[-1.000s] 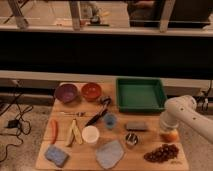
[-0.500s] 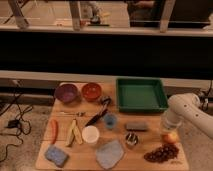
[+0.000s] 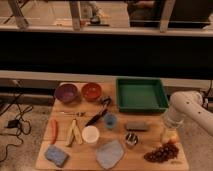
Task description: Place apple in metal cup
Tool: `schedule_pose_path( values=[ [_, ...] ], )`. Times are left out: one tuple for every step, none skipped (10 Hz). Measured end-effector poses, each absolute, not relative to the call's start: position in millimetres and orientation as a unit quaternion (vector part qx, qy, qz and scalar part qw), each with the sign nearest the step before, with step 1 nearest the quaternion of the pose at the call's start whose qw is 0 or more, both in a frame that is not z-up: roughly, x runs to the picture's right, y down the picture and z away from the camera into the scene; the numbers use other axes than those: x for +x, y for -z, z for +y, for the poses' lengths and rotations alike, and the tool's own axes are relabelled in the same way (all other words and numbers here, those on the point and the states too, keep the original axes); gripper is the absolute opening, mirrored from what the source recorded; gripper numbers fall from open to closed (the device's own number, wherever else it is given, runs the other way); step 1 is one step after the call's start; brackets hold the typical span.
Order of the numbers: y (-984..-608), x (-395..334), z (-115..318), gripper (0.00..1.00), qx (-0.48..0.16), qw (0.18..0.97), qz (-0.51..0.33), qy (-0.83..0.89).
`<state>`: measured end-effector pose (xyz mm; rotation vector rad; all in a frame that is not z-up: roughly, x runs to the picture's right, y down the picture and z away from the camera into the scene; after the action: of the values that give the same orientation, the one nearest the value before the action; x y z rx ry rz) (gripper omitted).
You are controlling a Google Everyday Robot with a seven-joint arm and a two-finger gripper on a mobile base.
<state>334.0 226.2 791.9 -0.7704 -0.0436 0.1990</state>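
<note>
The apple (image 3: pixel 169 136) was near the right edge of the wooden worktop (image 3: pixel 80 162), not in the metal cup (image 3: pixel 131 139). The cup stood upright at the apple's 9 o'clock, apart from it, with bare wood between them. My fingers (image 3: pixel 170 129) pointed down directly over the apple, at its 12 o'clock, and their tips reached its top. Whether they were spread, pressed together or pinching the fruit, I could not tell. My white arm (image 3: pixel 191 106) came in from 3 o'clock, bent over the worktop's right edge.

A dark red grape bunch (image 3: pixel 161 152) lay just beside the apple at its 7 o'clock, in the near right corner. A grey block (image 3: pixel 136 125) lay flat at the metal cup's 12 o'clock, close to it. Beyond that block, at 12 o'clock again, the green tray (image 3: pixel 141 106) filled the far right part of the worktop.

At the cup's 10 o'clock stood a small blue cup (image 3: pixel 110 120), and at its 9 o'clock a white cup (image 3: pixel 90 134), larger than the metal one. A grey-blue cloth (image 3: pixel 110 153) lay at the cup's 8 o'clock, by the near edge.

Further left, a carrot (image 3: pixel 53 130) lay lengthwise near the left edge, with a blue sponge (image 3: pixel 56 155) at its 6 o'clock. A purple bowl (image 3: pixel 66 92) and an orange-red bowl (image 3: pixel 91 91) sat side by side along the far edge.
</note>
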Motion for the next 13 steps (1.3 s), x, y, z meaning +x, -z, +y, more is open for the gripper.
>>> schedule_pose_path(
  values=[
    [-793.0,337.6,225.4,0.75,-0.375,0.921,-0.019,-0.098],
    [-795.4,341.5,225.8,0.75,-0.377,0.921,-0.016,-0.098],
    [-800.3,346.2,226.2,0.75,-0.379,0.920,-0.011,-0.097],
    [-804.4,350.5,226.7,0.75,-0.382,0.919,-0.006,-0.097],
    [-807.2,356.8,228.0,0.75,-0.384,0.918,0.000,-0.100],
    [-808.9,366.5,228.7,0.75,-0.385,0.917,0.008,-0.103],
    [-810.7,380.3,228.9,0.75,-0.386,0.916,0.016,-0.108],
    [-810.6,388.6,227.7,0.75,-0.385,0.916,0.023,-0.109],
    [-810.2,393.9,226.5,0.75,-0.385,0.916,0.028,-0.109],
    [-809.6,395.3,223.5,0.75,-0.385,0.916,0.030,-0.106],
    [-809.2,396.2,223.1,0.75,-0.387,0.916,0.031,-0.103],
    [-808.0,400.3,224.9,0.75,-0.389,0.915,0.034,-0.100],
    [-807.2,405.8,229.1,0.75,-0.393,0.914,0.039,-0.098]
  ],
)
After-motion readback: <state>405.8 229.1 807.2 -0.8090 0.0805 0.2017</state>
